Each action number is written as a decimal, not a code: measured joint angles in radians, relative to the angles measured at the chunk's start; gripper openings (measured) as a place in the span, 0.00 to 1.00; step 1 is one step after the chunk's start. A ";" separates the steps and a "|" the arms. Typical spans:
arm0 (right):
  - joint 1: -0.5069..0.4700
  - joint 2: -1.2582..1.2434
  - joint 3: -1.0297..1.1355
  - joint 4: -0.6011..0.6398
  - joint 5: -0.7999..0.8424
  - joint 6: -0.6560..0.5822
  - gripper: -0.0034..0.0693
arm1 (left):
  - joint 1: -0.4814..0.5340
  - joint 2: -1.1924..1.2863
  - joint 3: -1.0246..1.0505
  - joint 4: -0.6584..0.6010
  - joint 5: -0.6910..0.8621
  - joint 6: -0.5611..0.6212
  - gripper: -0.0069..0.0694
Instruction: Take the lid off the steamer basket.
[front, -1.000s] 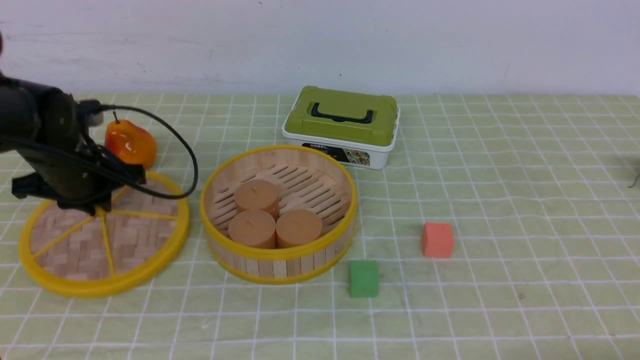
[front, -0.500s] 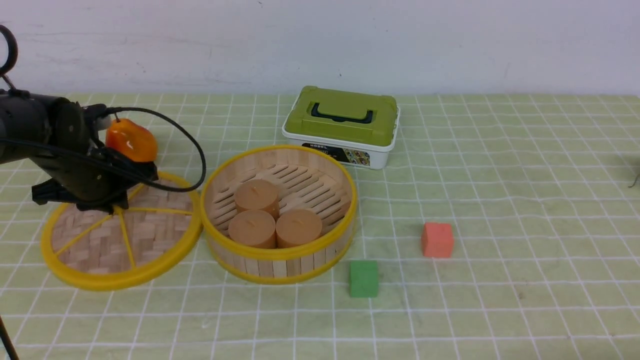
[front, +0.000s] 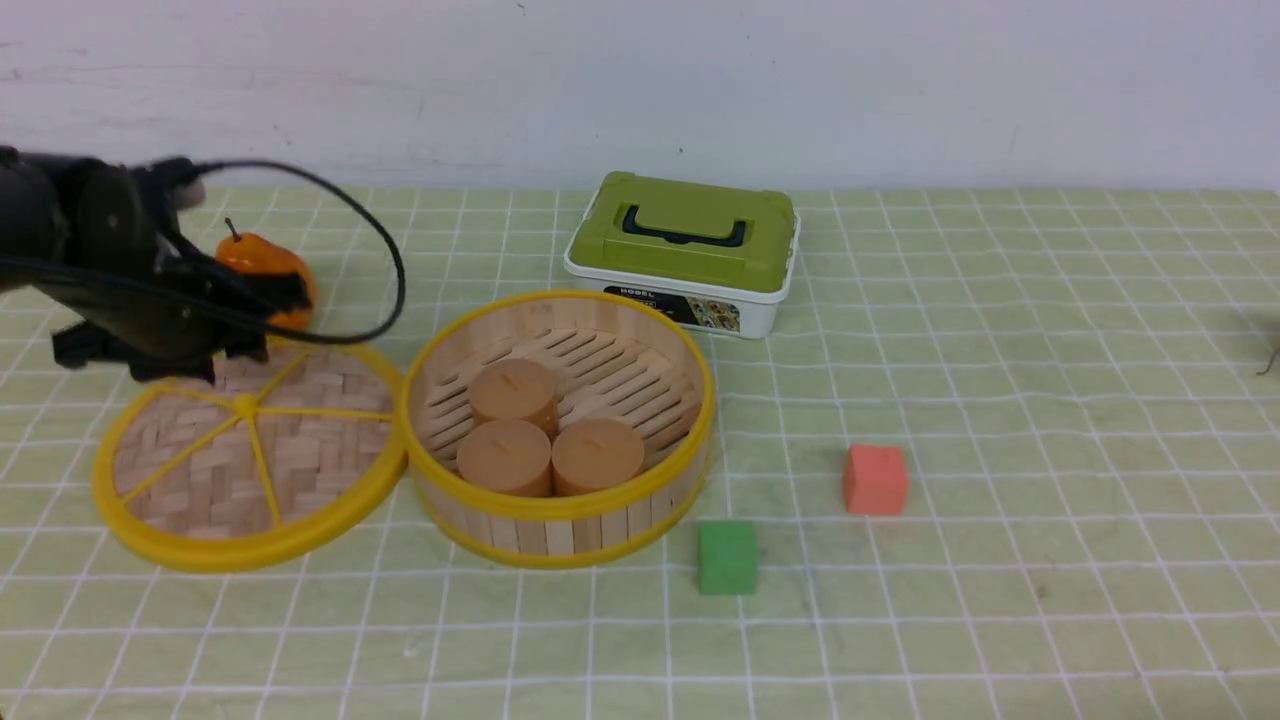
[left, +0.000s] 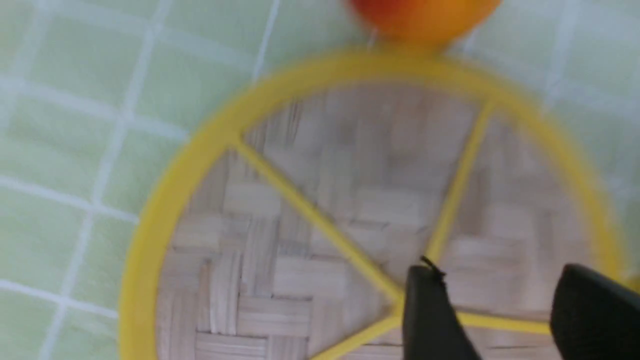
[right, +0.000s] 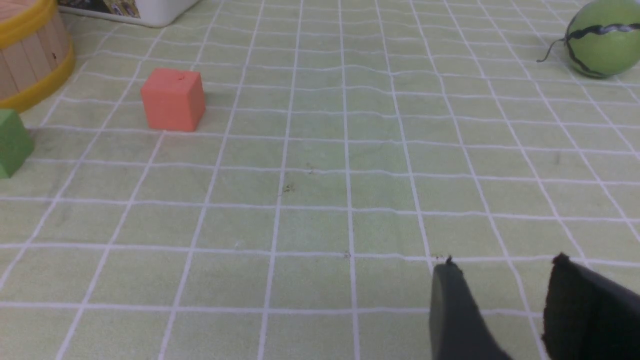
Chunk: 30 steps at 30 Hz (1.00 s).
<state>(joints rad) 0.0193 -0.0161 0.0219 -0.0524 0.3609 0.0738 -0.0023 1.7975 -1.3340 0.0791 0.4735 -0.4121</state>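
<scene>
My desk wears a pale green cloth gridded in white. On my left the lid lies flat on it, its rim meeting the side of the steamer basket, which stands mid-desk. Behind the lid sits an orange fruit; behind the steamer basket, a white box with a green top. Right of the steamer basket stand a green cube and a red cube, apart. Far right rests a striped green ball.

lid flat, just beside the uncovered steamer basket, on its left
</scene>
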 joint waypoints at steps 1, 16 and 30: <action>0.000 0.000 0.000 0.000 0.000 0.000 0.38 | 0.000 -0.027 0.000 0.002 0.000 0.000 0.55; 0.000 0.000 0.000 0.000 0.000 0.000 0.38 | 0.000 -0.889 0.277 0.017 -0.219 0.027 0.07; 0.000 0.000 0.000 0.000 0.000 0.000 0.38 | 0.000 -1.446 0.949 0.008 -0.202 0.043 0.07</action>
<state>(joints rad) 0.0193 -0.0161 0.0219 -0.0524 0.3609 0.0738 -0.0023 0.3516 -0.3846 0.0866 0.2715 -0.3696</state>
